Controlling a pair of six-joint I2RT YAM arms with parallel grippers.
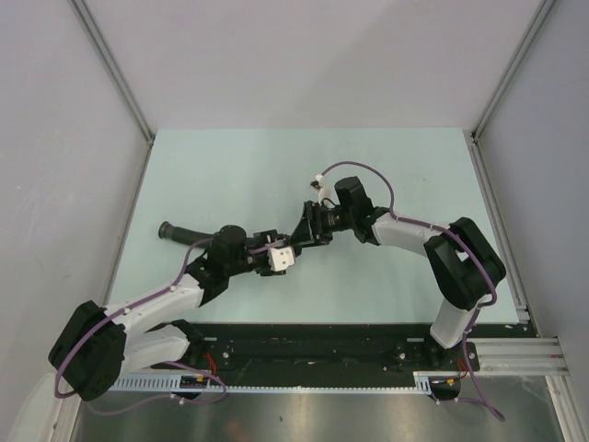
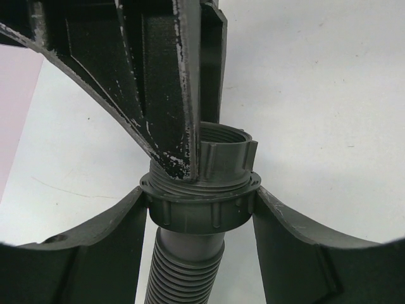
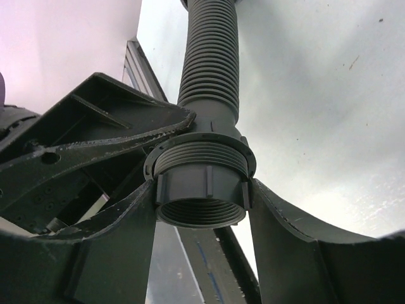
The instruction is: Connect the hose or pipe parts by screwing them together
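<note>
Top external view: across the table (image 1: 230, 166), the corrugated hose (image 1: 184, 234) trails from centre toward 9 o'clock. The left gripper (image 2: 201, 206) is clamped on its collar. The right gripper (image 3: 202, 199) appears closed around the ring nut (image 2: 224, 155), which sits at the collar's 3 o'clock.

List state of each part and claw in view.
hose: collared end clamped between the left claw's fingers, corrugated length trailing away behind it.
ring nut: on the hose's threaded end, not run all the way down; bare threads show between it and the collar.
left claw: shut on the hose's collar.
right claw: shut on the ring nut, a finger on either side.
</note>
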